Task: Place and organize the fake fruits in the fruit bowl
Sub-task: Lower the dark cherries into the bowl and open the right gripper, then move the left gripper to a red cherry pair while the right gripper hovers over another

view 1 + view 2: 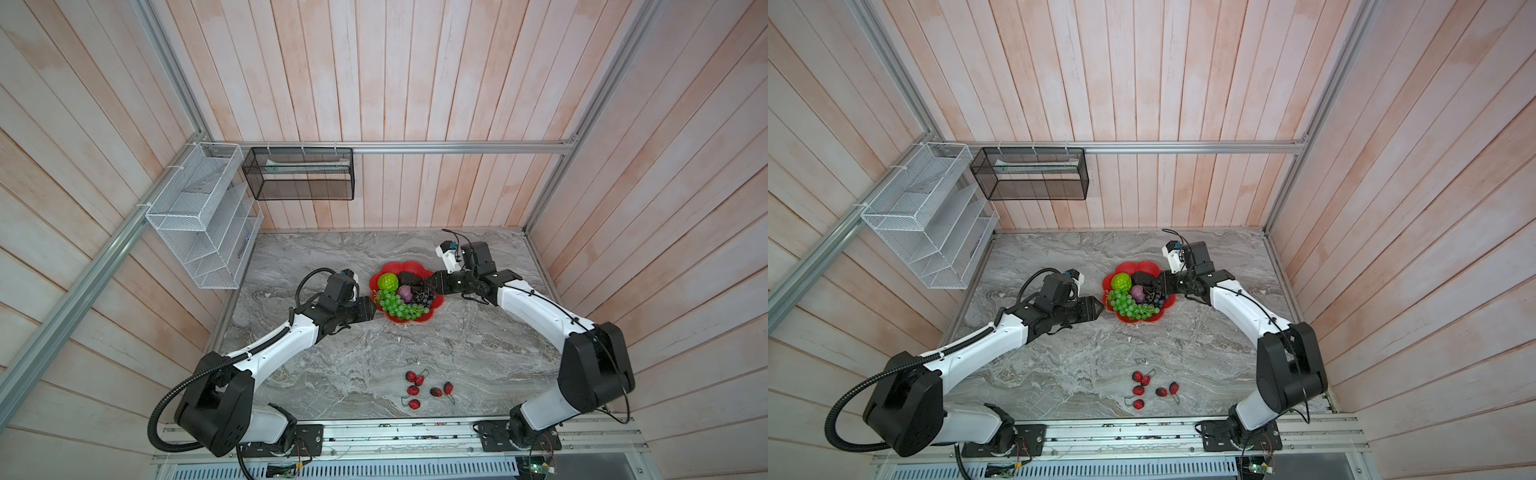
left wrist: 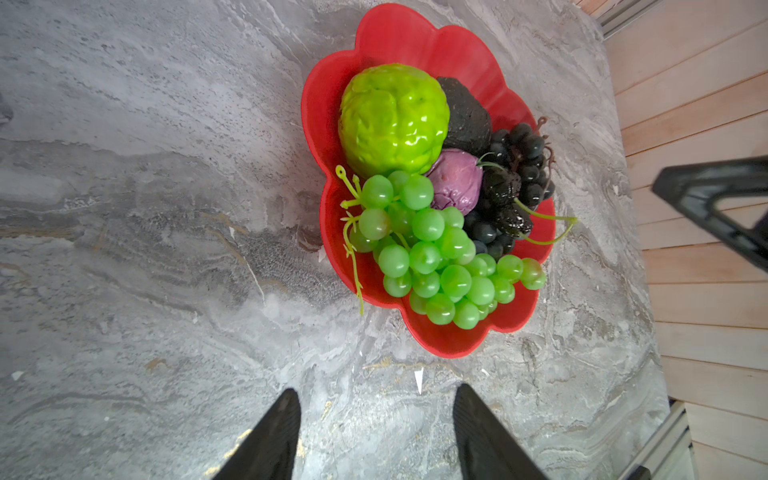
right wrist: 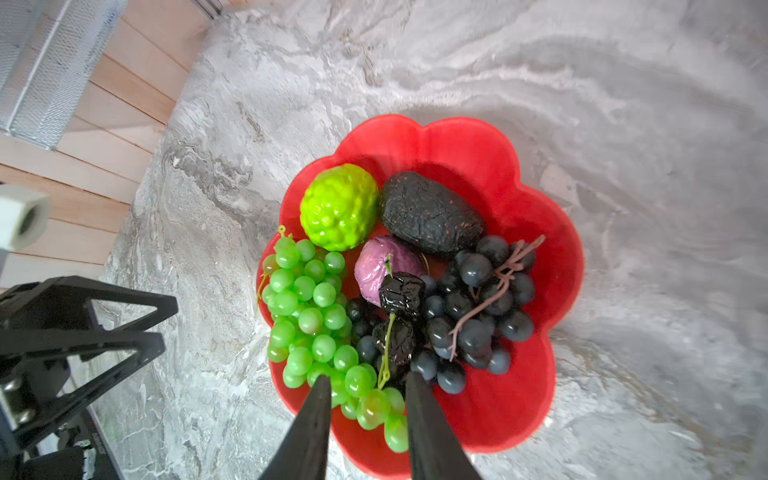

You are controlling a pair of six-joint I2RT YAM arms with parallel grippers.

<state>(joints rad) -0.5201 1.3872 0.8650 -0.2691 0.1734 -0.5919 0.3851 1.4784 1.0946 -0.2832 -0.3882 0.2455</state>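
Observation:
The red fruit bowl (image 1: 397,266) (image 1: 1133,266) (image 2: 399,33) (image 3: 478,137) holds a bumpy lime-green ball (image 3: 338,208), a dark avocado-like oval (image 3: 428,214), a purple ball (image 3: 380,266), green grapes (image 3: 307,316), dark grapes (image 3: 478,307) and two black berries (image 3: 401,291). Several red stemmed berries (image 1: 413,390) (image 1: 1138,390) lie loose near the table's front edge. My right gripper (image 3: 368,376) (image 1: 430,282) hovers open over the bowl's right side, above the black berries' green stem, holding nothing. The left gripper (image 2: 377,390) (image 1: 372,309) stands open and empty just left of the bowl.
A white wire basket (image 1: 199,216) and a black mesh basket (image 1: 299,174) hang on the walls at the back left. The grey marble table (image 1: 353,365) is fenced by wooden walls on three sides and a metal rail (image 1: 395,432) at the front.

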